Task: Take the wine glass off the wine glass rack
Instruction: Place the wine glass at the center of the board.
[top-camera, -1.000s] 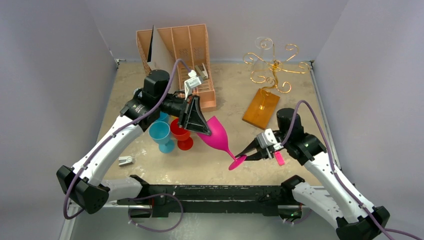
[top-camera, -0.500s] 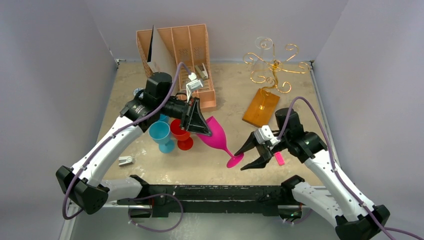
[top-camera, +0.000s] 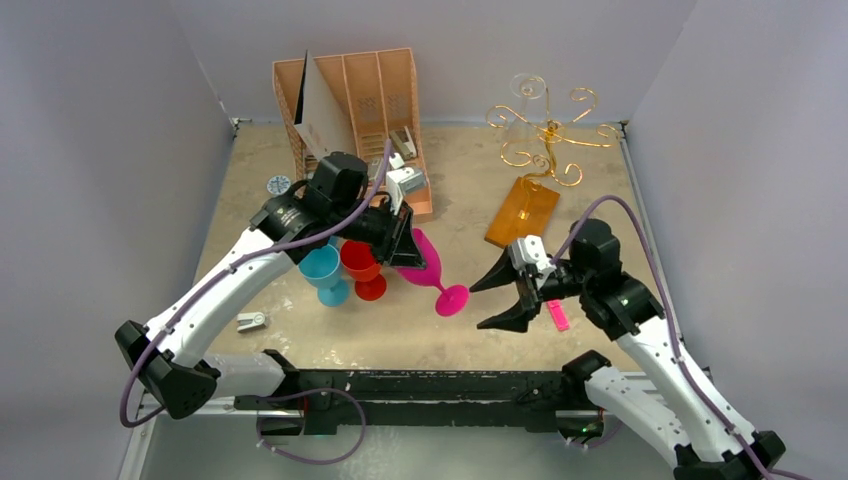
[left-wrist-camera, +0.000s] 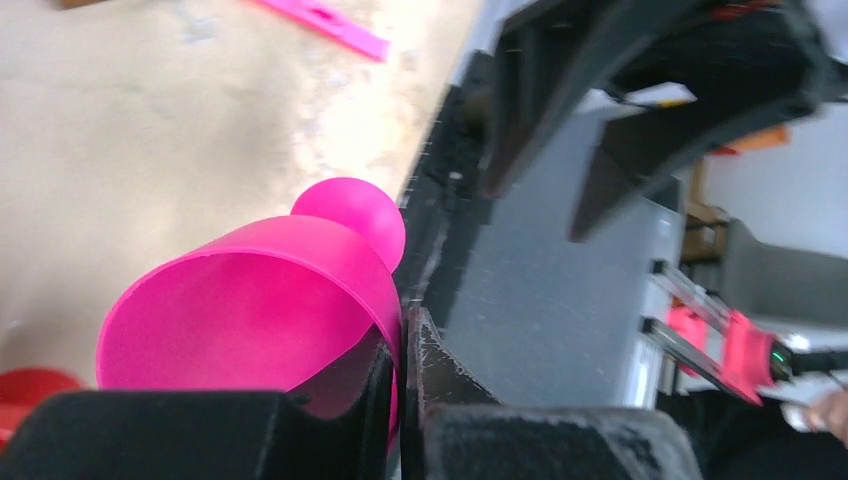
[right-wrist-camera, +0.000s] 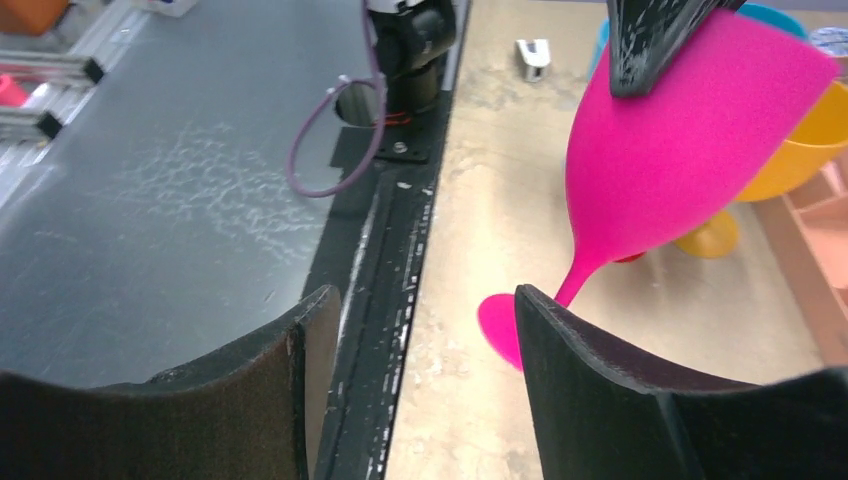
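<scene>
Sandy tabletop inside plain grey walls, and I'm reading it from the left. Well left of the wine glass rack, my left gripper is clamped tight on the rim of the pink wine glass. So the glass is off the rack, tilted, with its stem slanting down toward the rack's side. I can't tell if the foot touches the table. Between that foot and the rack, nearer me, my right gripper gapes wide, holding nothing, the foot just beyond its fingertips. I'd judge setting down comes next.
</scene>
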